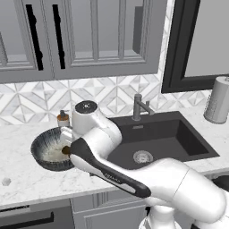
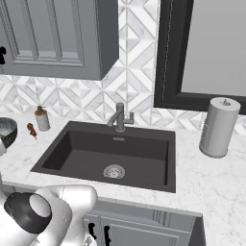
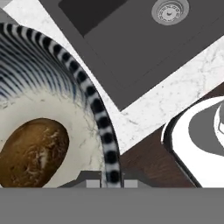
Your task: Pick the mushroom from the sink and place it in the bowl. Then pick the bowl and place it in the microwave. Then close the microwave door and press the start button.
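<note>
The mushroom (image 3: pixel 33 151) lies in the bowl (image 1: pixel 42 145), left of the sink (image 1: pixel 163 134).

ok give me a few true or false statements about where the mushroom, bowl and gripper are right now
1. The mushroom lies inside the bowl. True.
2. The bowl stands in the sink. False: it is held above the marble counter, to the left of the sink.
3. The gripper is closed on the bowl's rim, one finger on each side. True.
4. The reddish-brown item lies in the sink basin. False: it lies on the counter near the soap bottle.
5. The paper towel roll stands on the counter to the right of the sink. True.
6. The faucet is running water. False: no water shows.
</note>
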